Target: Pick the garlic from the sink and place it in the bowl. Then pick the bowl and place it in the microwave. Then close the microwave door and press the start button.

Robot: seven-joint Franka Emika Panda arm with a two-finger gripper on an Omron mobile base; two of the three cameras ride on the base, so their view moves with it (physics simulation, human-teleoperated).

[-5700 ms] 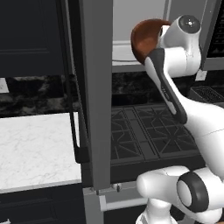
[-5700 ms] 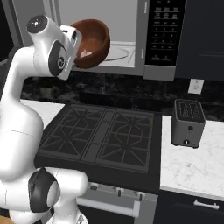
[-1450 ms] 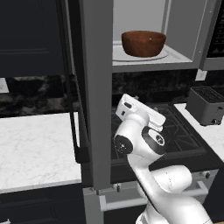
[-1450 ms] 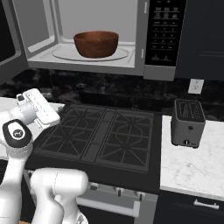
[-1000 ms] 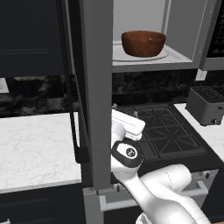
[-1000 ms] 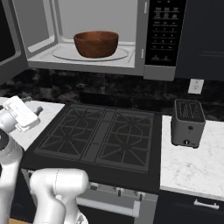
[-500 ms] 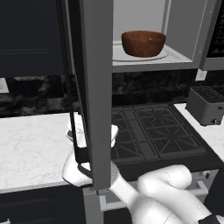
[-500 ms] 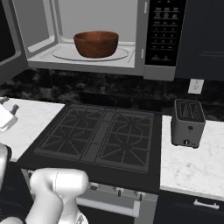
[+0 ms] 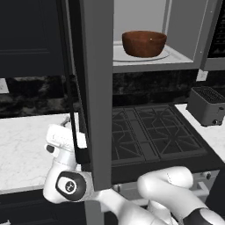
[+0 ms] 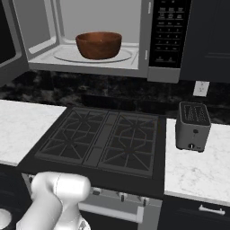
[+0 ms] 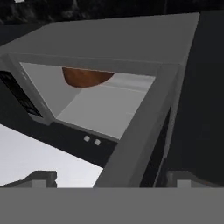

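Observation:
The reddish-brown bowl (image 9: pixel 144 43) (image 10: pixel 99 44) stands on the glass turntable inside the open microwave (image 10: pixel 96 56). The microwave door (image 9: pixel 96 88) is swung out and seen edge-on, its dark handle (image 9: pixel 72 110) on the left face. My gripper (image 9: pixel 66 128) sits low at the outer, left side of that door, over the white counter, partly hidden by the handle. In the hand view my gripper (image 11: pixel 114 178) is open, with the door's grey frame (image 11: pixel 144 127) straight ahead and the bowl (image 11: pixel 85 77) beyond. The garlic is hidden. The sink is out of view.
The dark button panel (image 10: pixel 168 27) is on the microwave's right. Below lies a black gas cooktop (image 10: pixel 108 134). A grey toaster (image 10: pixel 193 126) stands on the right marble counter. White marble counter (image 9: pixel 26 145) stretches left of the stove under my hand.
My arm has swung left and down, from in front of the stove to the outer side of the open door. The bowl has stayed in the microwave. The jaws have stayed open.

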